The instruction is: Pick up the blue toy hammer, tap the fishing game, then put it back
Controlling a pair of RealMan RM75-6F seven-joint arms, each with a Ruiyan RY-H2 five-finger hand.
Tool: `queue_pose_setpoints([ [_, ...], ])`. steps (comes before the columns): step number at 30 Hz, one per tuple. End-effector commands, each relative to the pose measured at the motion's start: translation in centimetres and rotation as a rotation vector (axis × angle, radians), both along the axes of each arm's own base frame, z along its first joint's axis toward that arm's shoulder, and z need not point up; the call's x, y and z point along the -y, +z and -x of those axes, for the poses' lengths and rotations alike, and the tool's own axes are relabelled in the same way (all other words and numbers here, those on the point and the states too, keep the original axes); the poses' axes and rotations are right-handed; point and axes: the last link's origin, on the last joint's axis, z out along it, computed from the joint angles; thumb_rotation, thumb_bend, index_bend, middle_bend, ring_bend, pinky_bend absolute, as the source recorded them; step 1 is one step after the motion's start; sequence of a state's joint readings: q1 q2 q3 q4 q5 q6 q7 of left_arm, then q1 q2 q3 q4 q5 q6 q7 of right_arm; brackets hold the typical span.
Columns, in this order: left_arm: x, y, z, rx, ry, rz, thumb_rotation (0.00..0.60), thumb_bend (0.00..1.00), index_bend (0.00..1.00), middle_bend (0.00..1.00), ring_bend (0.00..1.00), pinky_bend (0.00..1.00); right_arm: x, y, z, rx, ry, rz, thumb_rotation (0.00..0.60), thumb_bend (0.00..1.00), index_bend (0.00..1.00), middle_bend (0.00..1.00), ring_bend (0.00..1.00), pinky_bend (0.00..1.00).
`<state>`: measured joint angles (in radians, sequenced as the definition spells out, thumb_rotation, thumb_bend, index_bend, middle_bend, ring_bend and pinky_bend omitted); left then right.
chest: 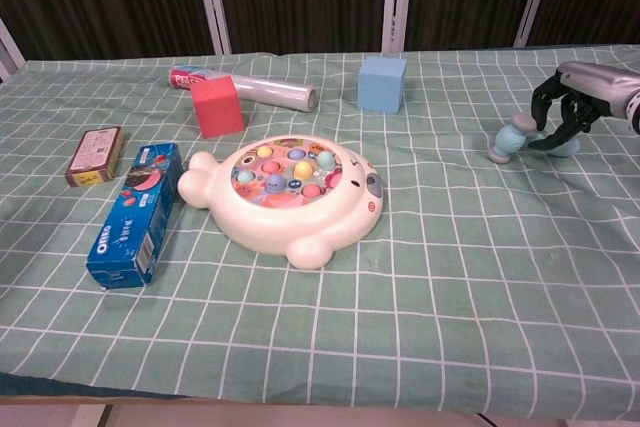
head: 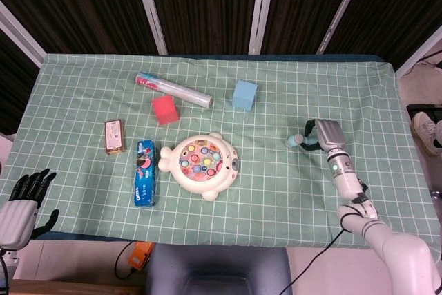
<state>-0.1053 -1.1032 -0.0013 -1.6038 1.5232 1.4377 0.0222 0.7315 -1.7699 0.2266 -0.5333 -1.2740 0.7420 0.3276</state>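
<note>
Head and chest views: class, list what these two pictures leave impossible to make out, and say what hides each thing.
- Blue toy hammer handle: both views, covered by the right hand.
- Whether the hammer rests on the tablecloth: unclear in both.
- Left hand: head view, cut off by the left edge; absent from chest view.
- Small brown box print: too small in both.

Bare cloth (chest: 450, 197) between hammer (chest: 510, 139) and fishing game (chest: 290, 192)

The right hand (head: 324, 134) has a silver-grey back and black fingers (chest: 545, 107); a small green light shows on its slim grey forearm, which widens into a white arm casing at five o'clock. The left hand (head: 21, 202) has black fingers on a pale grey body at eight o'clock.
</note>
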Motion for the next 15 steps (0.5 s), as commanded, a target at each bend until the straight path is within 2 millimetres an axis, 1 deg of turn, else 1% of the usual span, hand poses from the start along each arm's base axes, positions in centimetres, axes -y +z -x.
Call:
queue_pose_setpoints([
  [1,0.01,0.02,0.00,0.000,0.000,0.000,0.600,0.40,0.00,0.04,0.00,0.05,0.03,-0.03,0.00,0.000,-0.002,-0.001,0.600,0.35,0.71,0.60,0.72,0.75],
  [9,0.05,0.07,-0.01,0.000,-0.003,-0.001,0.600,0.40,0.00,0.04,0.00,0.05,0.04,0.10,-0.04,-0.001,0.005,0.005,0.600,0.35,0.71,0.60,0.72,0.75],
  [15,0.07,0.08,-0.04,0.003,-0.004,-0.001,0.600,0.40,0.00,0.04,0.00,0.05,-0.11,0.89,0.17,-0.005,0.016,0.024,0.600,0.35,0.70,0.60,0.71,0.74],
])
